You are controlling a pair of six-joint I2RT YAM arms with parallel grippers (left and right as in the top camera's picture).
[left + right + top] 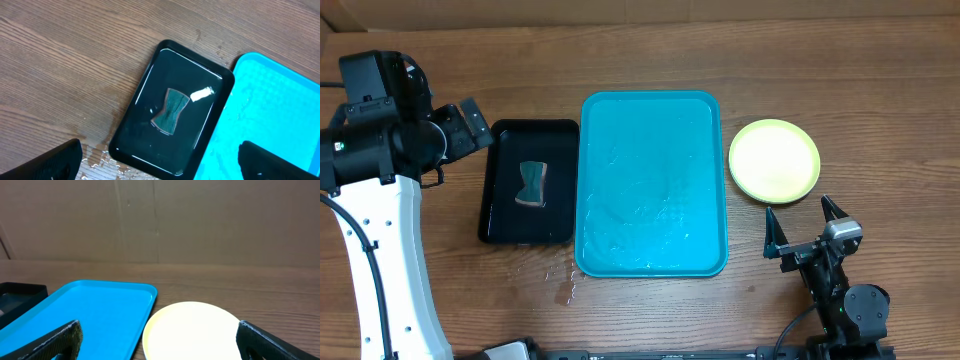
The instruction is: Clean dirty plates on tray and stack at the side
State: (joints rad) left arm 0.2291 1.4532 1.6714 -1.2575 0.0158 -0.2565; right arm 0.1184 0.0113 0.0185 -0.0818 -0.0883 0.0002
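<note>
The tray lies bare, the plates show as one pale yellow-green disc on the worktop just right of it, and left gripper and right gripper both stand wide and empty; with the work seemingly done, any retreat should steer clear of that disc.

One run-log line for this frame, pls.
tray: no plates, wet | plate: on table right of tray | sponge: in black tray | left gripper: open, empty | right gripper: open, empty
</note>
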